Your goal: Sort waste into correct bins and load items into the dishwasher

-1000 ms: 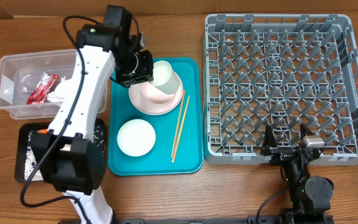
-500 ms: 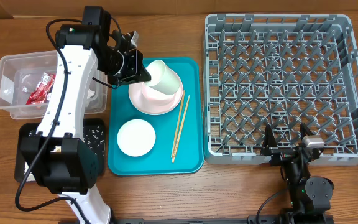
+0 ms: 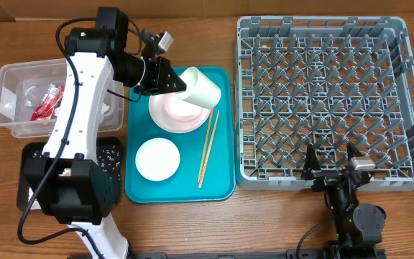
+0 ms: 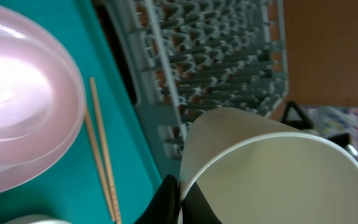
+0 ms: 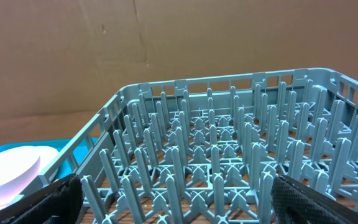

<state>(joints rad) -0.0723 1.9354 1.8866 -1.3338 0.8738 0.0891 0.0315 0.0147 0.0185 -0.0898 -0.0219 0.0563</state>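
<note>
Wooden table point(image 3: 264, 216), clear tub point(image 3: 13, 108), black tray point(image 3: 27, 162), teal tray point(image 3: 221, 165), grey dish rack point(image 3: 322, 93)

The desk point(image 3: 279, 223) is showing brown wood grain. The pink bowl point(image 4: 23, 112) is shining, smooth and glossy. The white cup point(image 3: 201, 88) is looking smooth and matt. The chopsticks point(image 4: 103, 137) are looking like bare wood. The grey rack point(image 3: 322, 23) and teal tray point(image 3: 221, 180) are looking like smooth plastic.

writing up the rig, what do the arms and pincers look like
The left arm has white shells between black joints, with black cables looping off it; the left pincer is black. The right arm is small and all black; the right pincer has slim black fingers and a silvery block.
</note>
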